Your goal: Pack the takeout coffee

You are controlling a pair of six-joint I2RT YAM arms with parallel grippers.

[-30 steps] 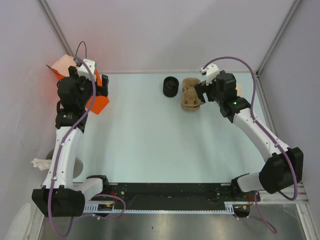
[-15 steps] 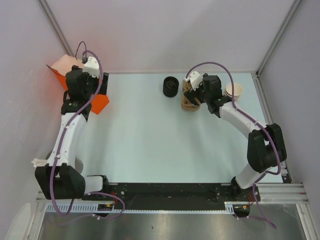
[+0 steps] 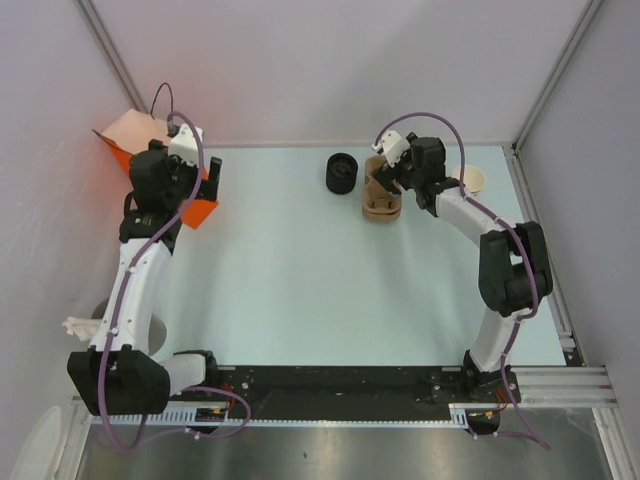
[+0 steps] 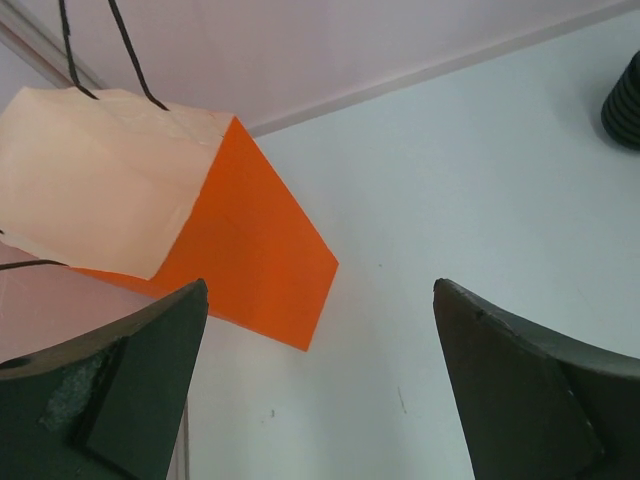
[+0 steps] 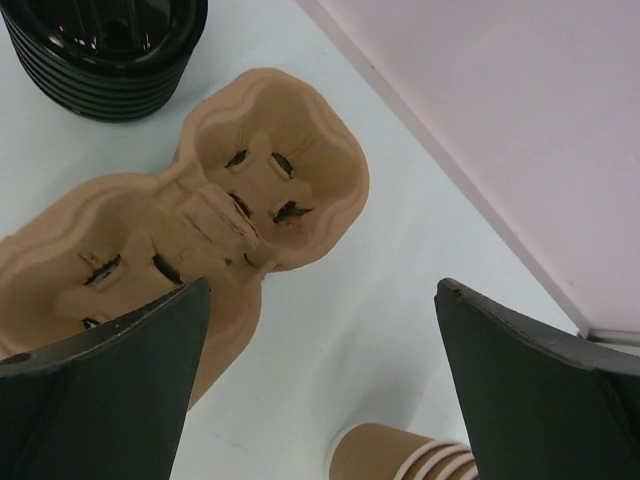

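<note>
No single takeout coffee cup stands apart. A stack of tan paper cups point(image 3: 470, 180) stands at the back right, and its top shows low in the right wrist view point(image 5: 400, 455). A stack of black lids point(image 3: 341, 172) point(image 5: 105, 50) sits at the back centre. My right gripper point(image 3: 393, 178) point(image 5: 320, 285) hangs open over the table, between the moulded brown cup carrier point(image 3: 380, 192) point(image 5: 200, 210) and the cup stack, holding nothing. My left gripper point(image 3: 205, 180) point(image 4: 320, 290) is open and empty beside an orange paper bag point(image 3: 195, 203) point(image 4: 250, 250).
The bag stands upright in the back left corner, its pale opening facing up. Walls close in the table point(image 3: 300, 280) at the back and on both sides. The carrier lies right of the lids, close to them.
My right arm has folded in, and its gripper has come lower by the carrier. My left gripper has come slightly lower by the bag. Both stayed open.
</note>
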